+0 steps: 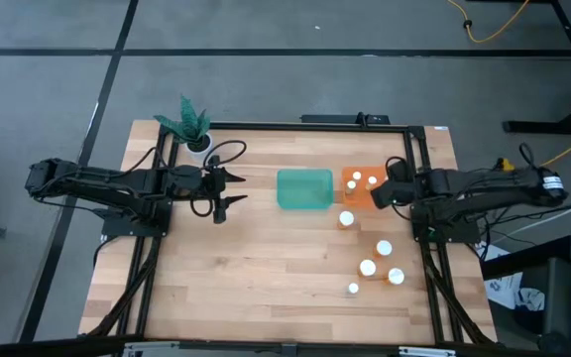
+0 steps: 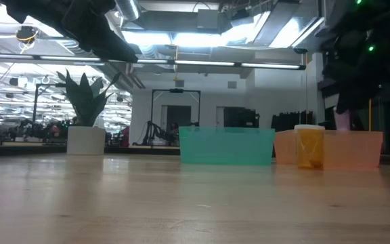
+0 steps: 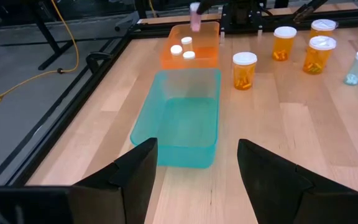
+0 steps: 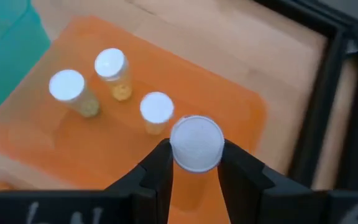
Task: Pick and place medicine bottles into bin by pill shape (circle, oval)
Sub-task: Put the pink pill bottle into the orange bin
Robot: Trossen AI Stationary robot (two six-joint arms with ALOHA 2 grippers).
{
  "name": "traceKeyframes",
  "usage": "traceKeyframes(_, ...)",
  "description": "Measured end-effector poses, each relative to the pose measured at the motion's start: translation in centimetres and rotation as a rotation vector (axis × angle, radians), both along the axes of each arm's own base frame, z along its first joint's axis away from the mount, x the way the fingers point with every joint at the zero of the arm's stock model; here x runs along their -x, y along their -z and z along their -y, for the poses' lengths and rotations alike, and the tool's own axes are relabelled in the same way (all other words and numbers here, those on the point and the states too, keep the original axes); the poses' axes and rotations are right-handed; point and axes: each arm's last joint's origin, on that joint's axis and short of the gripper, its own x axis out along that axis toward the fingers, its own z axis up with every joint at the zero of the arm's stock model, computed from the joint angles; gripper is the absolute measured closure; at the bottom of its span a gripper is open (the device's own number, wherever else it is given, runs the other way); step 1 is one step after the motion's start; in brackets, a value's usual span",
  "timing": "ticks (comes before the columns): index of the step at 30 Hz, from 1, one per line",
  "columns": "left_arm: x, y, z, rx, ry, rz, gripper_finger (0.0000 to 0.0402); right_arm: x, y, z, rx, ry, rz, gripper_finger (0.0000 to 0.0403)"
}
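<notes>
My right gripper (image 1: 380, 192) is shut on a small bottle with a white cap (image 4: 196, 143), above the orange bin (image 1: 363, 196). The bottle's pale body shows in the left wrist view (image 3: 195, 17) and the low view (image 2: 342, 120). Three capped bottles (image 4: 110, 65) stand in the orange bin. Several amber bottles (image 1: 384, 249) stand upright on the table near the right arm. The teal bin (image 1: 304, 188) holds nothing that shows. My left gripper (image 1: 228, 190) is open, left of the teal bin. My right gripper pinches the bottle between its two fingers (image 4: 160, 168), at the white cap's (image 4: 194, 134) two sides or just below it. The fingers come from above, pointing down. The bottle is upright and lifted clear above the orange bin's floor.
A white pot with a green plant (image 1: 192, 127) stands at the far left corner. A black frame (image 1: 404, 127) runs along the table's far and side edges. Bare wood lies in front of the teal bin and at the near left.
</notes>
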Motion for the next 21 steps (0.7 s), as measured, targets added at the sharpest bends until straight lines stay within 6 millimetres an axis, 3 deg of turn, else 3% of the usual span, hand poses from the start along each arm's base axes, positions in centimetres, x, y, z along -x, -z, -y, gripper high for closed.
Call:
traceKeyframes(7, 0.0, 0.0, 0.0, 0.000, 0.000, 0.000, 0.0188, -0.2, 2.5, 1.6, 0.003, 0.031, 0.012, 0.0293)
traceKeyframes(21, 0.0, 0.0, 0.0, 0.000, 0.000, 0.000, 0.0188, -0.2, 5.2, 3.0, -0.042, 0.018, 0.079, 0.0291)
